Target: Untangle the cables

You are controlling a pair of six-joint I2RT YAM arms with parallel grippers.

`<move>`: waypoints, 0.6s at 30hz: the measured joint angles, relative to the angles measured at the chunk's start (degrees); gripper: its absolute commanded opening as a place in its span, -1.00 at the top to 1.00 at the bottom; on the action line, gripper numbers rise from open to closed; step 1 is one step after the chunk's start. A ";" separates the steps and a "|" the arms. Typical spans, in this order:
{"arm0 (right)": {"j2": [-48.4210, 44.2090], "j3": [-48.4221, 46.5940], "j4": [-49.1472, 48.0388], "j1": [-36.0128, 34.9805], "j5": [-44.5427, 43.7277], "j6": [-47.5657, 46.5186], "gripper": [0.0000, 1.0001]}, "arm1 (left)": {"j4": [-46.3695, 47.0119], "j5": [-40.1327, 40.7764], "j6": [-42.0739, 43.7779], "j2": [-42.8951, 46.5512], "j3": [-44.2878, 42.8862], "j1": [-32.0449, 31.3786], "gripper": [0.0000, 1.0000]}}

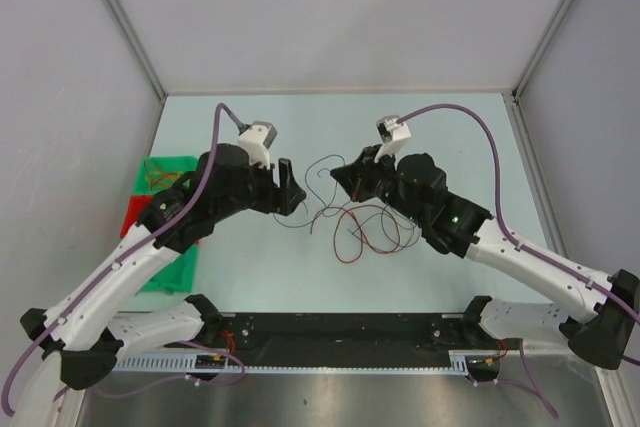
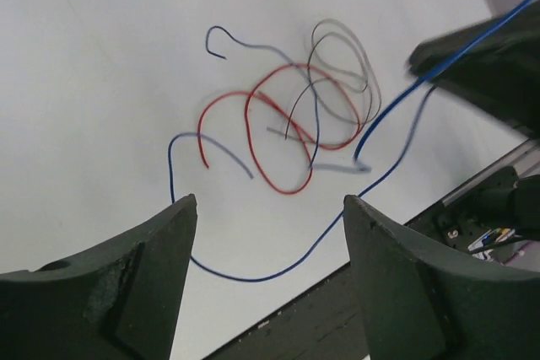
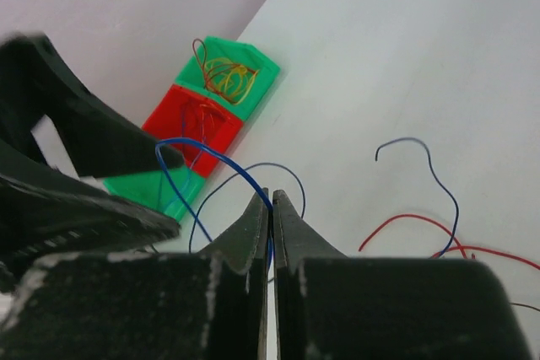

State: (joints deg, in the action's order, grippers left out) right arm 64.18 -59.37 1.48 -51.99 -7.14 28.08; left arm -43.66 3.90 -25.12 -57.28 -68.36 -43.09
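Observation:
A loose tangle of thin red, blue and dark cables lies on the white table between my arms; it also shows in the left wrist view. My right gripper is shut on a blue cable that arches up and to the left from its tips. In the left wrist view this blue cable runs from the right gripper down across the table under my left gripper. My left gripper is open and empty, close to the right gripper.
A tray with green and red compartments lies at the table's left. The green one holds orange-yellow and red wires, the red one red and blue wires. A black rail runs along the near edge.

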 measured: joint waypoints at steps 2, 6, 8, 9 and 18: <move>0.02 -0.13 1.42 -1.25 -0.26 -0.81 1.00 | -0.11 0.15 1.77 0.33 -3.19 0.00 -0.32; 0.63 -0.52 4.37 -3.76 -1.14 -2.27 1.00 | 0.24 -1.57 5.38 -0.33 -9.84 0.00 -0.22; 0.90 -0.55 5.14 -4.42 -1.36 -2.67 1.00 | 0.28 -2.73 6.78 -1.11 -12.15 0.00 -0.17; 0.98 -0.55 5.57 -4.59 -1.49 -2.80 1.00 | 0.28 -3.34 7.58 -1.75 -13.49 0.00 -0.15; 1.03 -0.55 7.28 -5.27 -1.62 -3.54 1.00 | -0.22 -9.35 11.72 -5.68 -15.52 0.00 -0.06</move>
State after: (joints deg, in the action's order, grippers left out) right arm 65.21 -59.92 8.75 -57.25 -8.75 24.53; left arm -43.88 -5.45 -13.41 -62.96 -83.88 -43.09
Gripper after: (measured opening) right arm 0.013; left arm 0.523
